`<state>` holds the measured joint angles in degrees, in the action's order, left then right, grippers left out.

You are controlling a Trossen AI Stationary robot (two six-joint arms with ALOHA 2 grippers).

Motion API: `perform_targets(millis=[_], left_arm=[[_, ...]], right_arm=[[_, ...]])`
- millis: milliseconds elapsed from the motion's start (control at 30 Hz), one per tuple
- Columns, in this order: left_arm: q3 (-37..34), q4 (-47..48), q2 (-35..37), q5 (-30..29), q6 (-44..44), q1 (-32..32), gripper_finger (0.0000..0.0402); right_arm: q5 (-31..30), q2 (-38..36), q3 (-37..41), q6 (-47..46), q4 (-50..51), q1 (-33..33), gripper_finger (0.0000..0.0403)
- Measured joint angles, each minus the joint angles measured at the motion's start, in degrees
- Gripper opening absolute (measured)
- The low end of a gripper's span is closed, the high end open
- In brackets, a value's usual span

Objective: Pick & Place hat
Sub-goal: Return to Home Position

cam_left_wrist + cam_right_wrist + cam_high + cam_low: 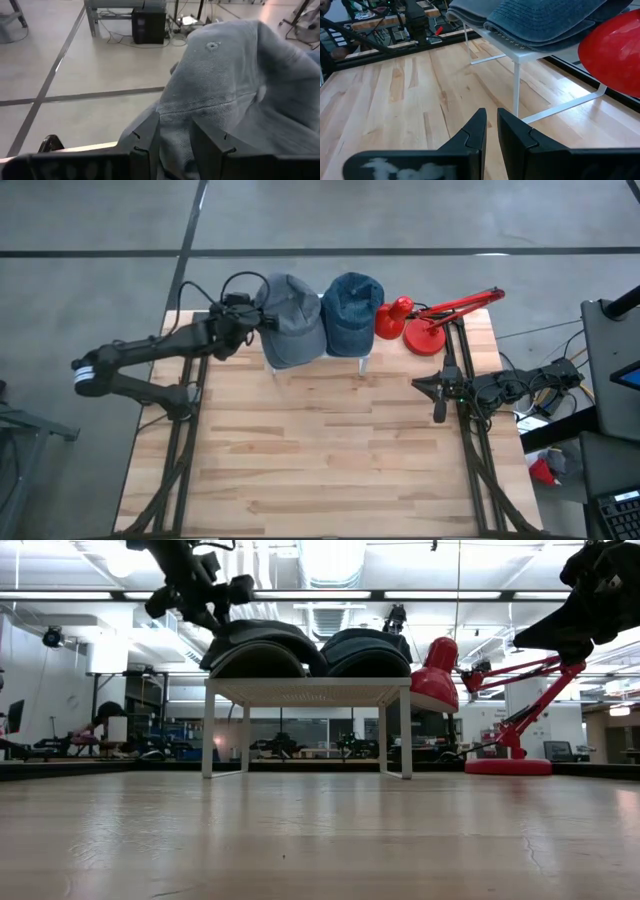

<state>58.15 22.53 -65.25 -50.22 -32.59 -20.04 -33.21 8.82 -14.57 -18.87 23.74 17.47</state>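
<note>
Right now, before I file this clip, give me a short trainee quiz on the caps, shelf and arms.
1. True or false: the red lamp stands on the white shelf.
2. Multiple choice: the left gripper is (A) right beside the gray caps, (B) over the lamp, (C) down on the wooden table.
3. Fill in: the right gripper hangs over the table's ____ side, fingers close together.
Key: 1 false, the lamp stands on the table beside the shelf; 2 A; 3 right.
</note>
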Motion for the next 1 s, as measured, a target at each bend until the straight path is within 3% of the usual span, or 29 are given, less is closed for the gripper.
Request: perform_targets(millis=[233,467,767,1000], left_arm=[[2.9,-1.5,-0.5,-0.2,4.8,-0.3,0.0099],[11.1,-0.2,-0.1,-0.4,11.7,0.2,0.0099],[12.3,3.1,0.4,7.9,4.3,4.9,0.0099],[12.3,3.0,0.6,13.7,-1.3,13.1,0.0099]], right_arm=[[0.0,0.0,0.0,0.0,0.0,0.0,0.0043],[0.0,0.0,0.0,0.0,0.0,0.0,0.0043],[0.0,0.0,0.0,0.0,0.0,0.0,0.0043],[0.0,0.0,0.0,-0.2,0.0,0.0,0.0043]])
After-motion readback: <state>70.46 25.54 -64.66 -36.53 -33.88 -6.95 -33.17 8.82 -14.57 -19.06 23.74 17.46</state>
